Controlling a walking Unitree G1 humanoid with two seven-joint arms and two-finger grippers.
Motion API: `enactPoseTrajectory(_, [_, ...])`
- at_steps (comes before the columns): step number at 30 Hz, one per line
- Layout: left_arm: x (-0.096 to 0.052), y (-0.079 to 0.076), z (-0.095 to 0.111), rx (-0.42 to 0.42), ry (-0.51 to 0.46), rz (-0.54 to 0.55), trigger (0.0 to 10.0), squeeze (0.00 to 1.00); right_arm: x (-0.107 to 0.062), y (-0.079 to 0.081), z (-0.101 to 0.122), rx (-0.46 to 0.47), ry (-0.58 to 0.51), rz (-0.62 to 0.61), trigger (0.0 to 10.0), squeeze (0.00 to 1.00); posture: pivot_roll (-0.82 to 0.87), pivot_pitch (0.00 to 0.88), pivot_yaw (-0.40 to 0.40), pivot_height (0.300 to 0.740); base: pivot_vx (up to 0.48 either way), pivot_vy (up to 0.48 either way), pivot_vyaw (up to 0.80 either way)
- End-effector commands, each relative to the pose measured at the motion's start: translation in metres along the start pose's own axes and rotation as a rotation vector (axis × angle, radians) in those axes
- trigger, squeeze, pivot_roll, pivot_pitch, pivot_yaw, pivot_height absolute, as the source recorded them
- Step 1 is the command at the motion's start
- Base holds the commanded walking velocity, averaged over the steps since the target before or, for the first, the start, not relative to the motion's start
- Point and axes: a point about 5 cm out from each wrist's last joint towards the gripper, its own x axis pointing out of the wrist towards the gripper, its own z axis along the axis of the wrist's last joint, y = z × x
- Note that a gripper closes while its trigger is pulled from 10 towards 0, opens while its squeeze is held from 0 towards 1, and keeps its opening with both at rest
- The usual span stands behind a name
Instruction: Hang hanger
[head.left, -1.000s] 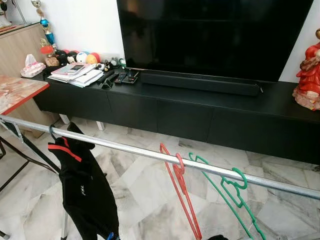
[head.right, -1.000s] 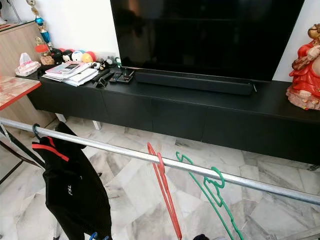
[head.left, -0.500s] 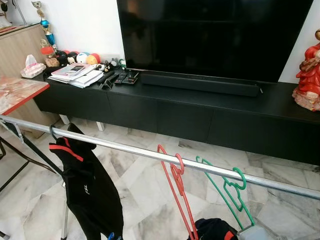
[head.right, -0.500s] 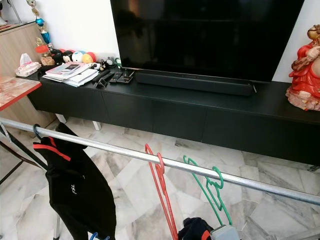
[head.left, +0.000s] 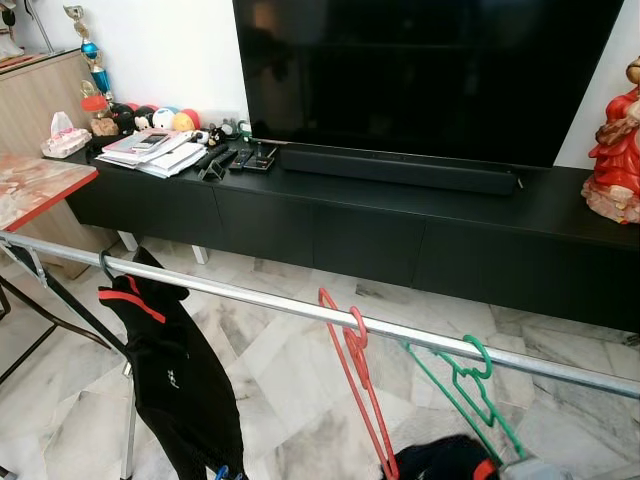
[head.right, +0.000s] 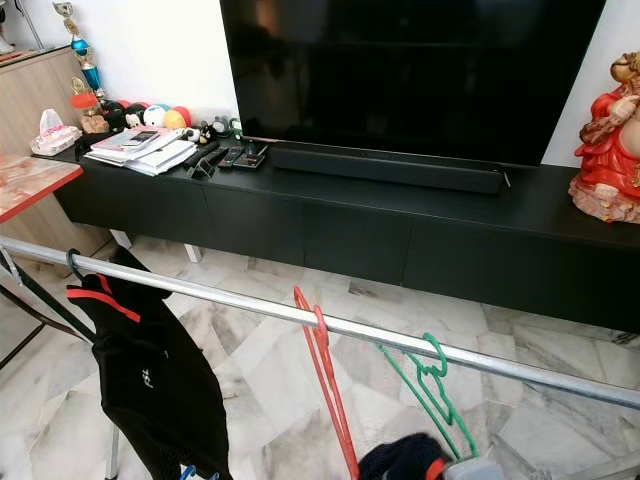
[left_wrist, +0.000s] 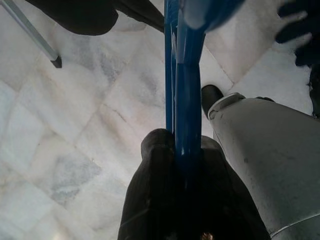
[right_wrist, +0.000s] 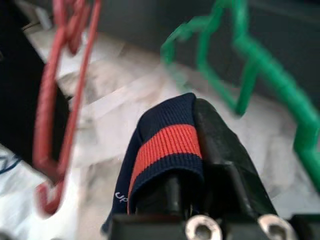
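Observation:
A metal rail (head.left: 250, 297) crosses in front of me. A black garment with red trim (head.left: 175, 385) hangs from it at the left. A red hanger (head.left: 356, 390) and a green hanger (head.left: 470, 385) hang bare near the middle. My right gripper (right_wrist: 192, 131) is shut on a navy cloth with a red band (right_wrist: 167, 145), low down between those two hangers (head.left: 447, 462). My left gripper (left_wrist: 182, 147) is shut on a blue hanger (left_wrist: 186, 75), whose tip shows under the black garment (head.left: 218, 472).
Behind the rail stands a long black TV cabinet (head.left: 400, 215) with a large TV (head.left: 420, 70), papers and remotes (head.left: 165, 150) and a red figurine (head.left: 615, 150). A red-edged table (head.left: 35, 185) is at the left. The marble floor (head.left: 280, 370) lies below.
The navy cloth and my right gripper came up into view below the rail between the red and green hangers. The green hanger has swung and turned.

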Motion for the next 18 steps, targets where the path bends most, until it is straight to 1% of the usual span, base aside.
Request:
enactPoseTrajectory(1, [-0.001,-0.003,-0.011,0.014,0.04,-0.011,10.0,0.0,-0.001,0.005,0.008,0.035,-0.046,-0.004,10.0,0.0,-0.09,0.013,0.027,0.74,0.0,0.0,0.0])
enactPoseTrajectory(2, [-0.001,-0.003,-0.011,0.014,0.04,-0.011,10.0,0.0,-0.001,0.008,0.007,0.063,-0.04,0.003,10.0,0.0,-0.09,0.013,0.027,0.74,0.0,0.0,0.0])
enactPoseTrajectory(3, [-0.001,-0.003,-0.011,0.015,0.04,-0.012,10.0,0.0,0.0,0.015,0.002,0.111,-0.012,0.038,10.0,0.0,-0.09,0.015,0.028,0.74,0.0,0.0,0.0])
enactPoseTrajectory(4, [-0.001,-0.003,-0.011,0.015,0.04,-0.012,10.0,0.0,0.0,0.015,0.002,0.111,-0.012,0.038,10.0,0.0,-0.09,0.015,0.028,0.74,0.0,0.0,0.0])
enactPoseTrajectory(5, [-0.001,-0.003,-0.01,0.015,0.04,-0.012,10.0,0.0,0.0,0.018,0.0,0.134,-0.005,0.052,10.0,0.0,-0.09,0.015,0.027,0.74,0.0,0.0,0.0])
enactPoseTrajectory(6, [-0.001,-0.003,-0.01,0.014,0.039,-0.013,10.0,0.0,0.001,0.022,-0.004,0.201,0.027,0.095,10.0,0.0,-0.09,0.015,0.027,0.74,0.0,0.0,0.0])
enactPoseTrajectory(8, [-0.001,-0.003,-0.01,0.013,0.038,-0.014,10.0,0.0,0.002,0.025,-0.007,0.231,0.057,0.144,10.0,0.0,-0.09,0.015,0.027,0.74,0.0,0.0,0.0])
enactPoseTrajectory(10, [-0.001,-0.003,-0.01,0.012,0.038,-0.013,10.0,0.0,0.001,0.026,-0.011,0.201,0.116,0.199,10.0,0.0,-0.09,0.016,0.026,0.74,0.0,0.0,0.0])
enactPoseTrajectory(11, [-0.001,-0.003,-0.01,0.012,0.038,-0.013,10.0,0.0,0.001,0.026,-0.011,0.201,0.116,0.199,10.0,0.0,-0.09,0.016,0.026,0.74,0.0,0.0,0.0])
enactPoseTrajectory(12, [-0.001,-0.003,-0.01,0.012,0.039,-0.012,10.0,0.0,0.001,0.024,-0.013,0.144,0.132,0.211,10.0,0.0,-0.09,0.017,0.026,0.74,0.0,0.0,0.0])
enactPoseTrajectory(15, [-0.001,-0.002,-0.01,0.013,0.04,-0.011,10.0,0.0,0.003,0.011,-0.024,0.047,0.202,0.136,10.0,0.0,-0.09,0.018,0.025,0.74,0.0,0.0,0.0])
enactPoseTrajectory(18, [-0.001,-0.002,-0.01,0.014,0.043,-0.013,10.0,0.0,0.004,0.009,-0.024,0.042,0.2,0.133,10.0,0.0,-0.09,0.018,0.026,0.74,0.0,0.0,0.0])
